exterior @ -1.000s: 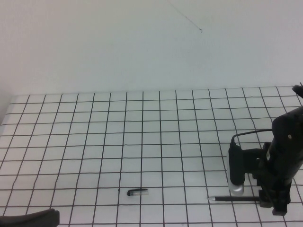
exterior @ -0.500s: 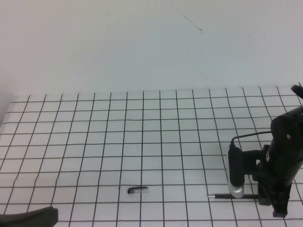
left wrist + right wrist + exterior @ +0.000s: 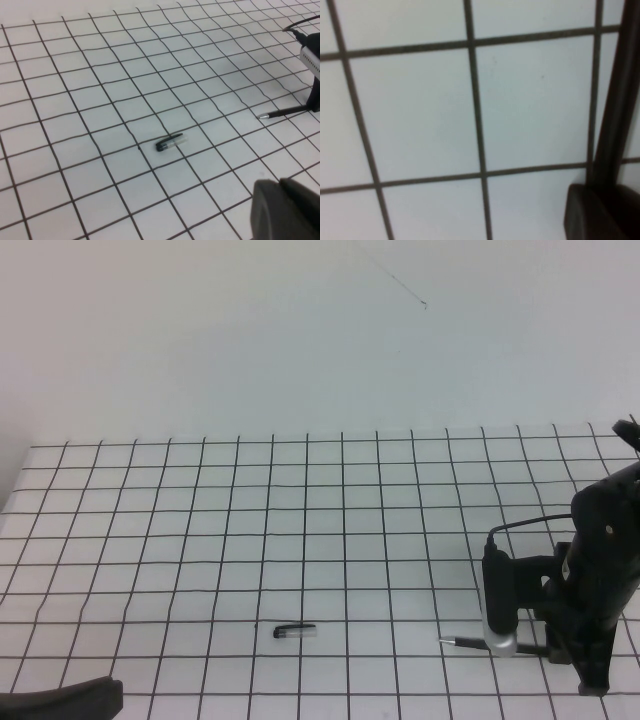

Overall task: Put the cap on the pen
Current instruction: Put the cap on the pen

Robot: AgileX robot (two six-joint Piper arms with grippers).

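right gripper (image 3: 590,665) sits low at the near right of the white, black-gridded table (image 3: 300,540), its dark fingers down around the back end of the thin black pen with a silvery pointed tip (image 3: 470,642). whether the fingers have fully pinched the barrel i cannot tell; in the right wrist view the pen's dark shaft runs straight into a finger, so contact looks likely. the pen lies flat, tip pointing toward the robot's left. the short black clipped cap (image 3: 294,630) lies well apart from it, nearer the table's middle, untouched. left gripper (image 3: 60,702) is parked at the near left corner, closed and empty.

the step in hand looks like taking hold of the pen. next, i judge, comes a firm grip and a level lift, then fetching the cap with the left arm and lining its mouth up with the tip.
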